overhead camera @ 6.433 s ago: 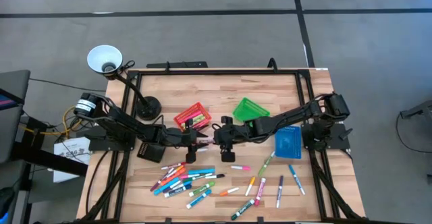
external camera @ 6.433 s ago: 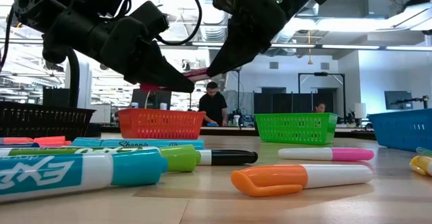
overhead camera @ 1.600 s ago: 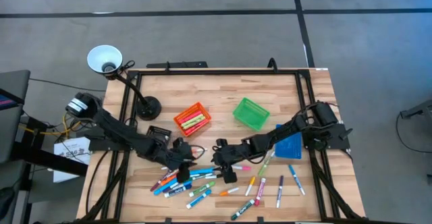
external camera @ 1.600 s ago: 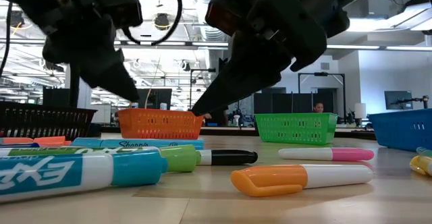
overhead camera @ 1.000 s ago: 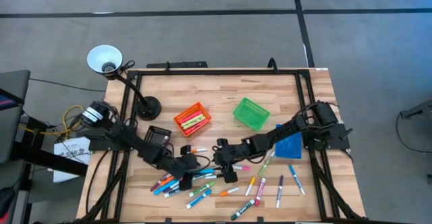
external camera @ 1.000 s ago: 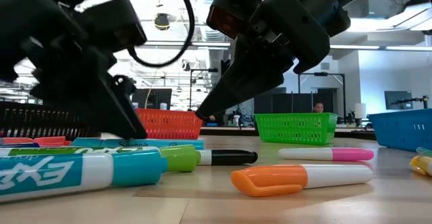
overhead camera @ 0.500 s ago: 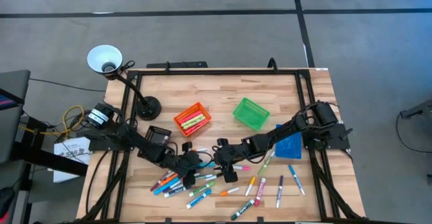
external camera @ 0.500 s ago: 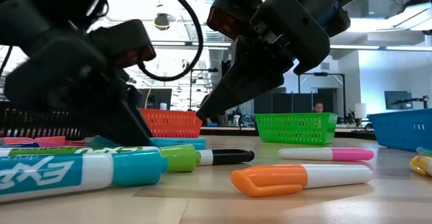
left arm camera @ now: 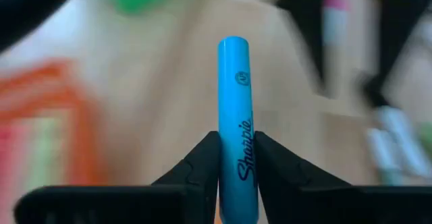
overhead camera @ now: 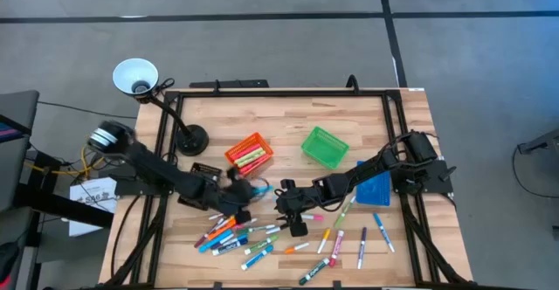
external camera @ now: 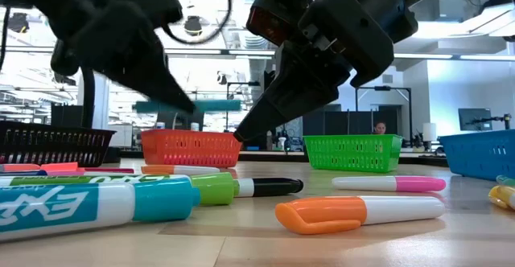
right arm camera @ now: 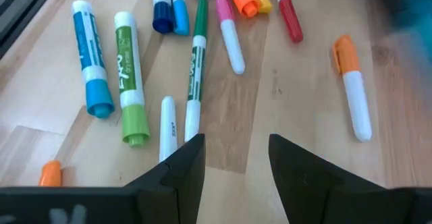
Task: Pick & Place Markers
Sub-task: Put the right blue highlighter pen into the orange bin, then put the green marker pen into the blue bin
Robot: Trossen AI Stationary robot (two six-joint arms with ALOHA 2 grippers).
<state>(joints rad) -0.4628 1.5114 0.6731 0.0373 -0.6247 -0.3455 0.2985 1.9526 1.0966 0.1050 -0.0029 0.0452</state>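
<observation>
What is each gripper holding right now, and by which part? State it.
The left gripper grips a light blue marker across its barrel, at the printed name, with one end sticking out past the fingers. The right gripper is open and holds nothing, above the loose markers.

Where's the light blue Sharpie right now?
The light blue Sharpie is pinched in the left claw, lifted off the table in the high view, between the orange bin and the marker pile.

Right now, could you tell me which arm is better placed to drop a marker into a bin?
Left. Its pincer is shut on a light-blue marker, lifted near the orange bin. The right pincer hangs open and empty over the loose markers.
</observation>
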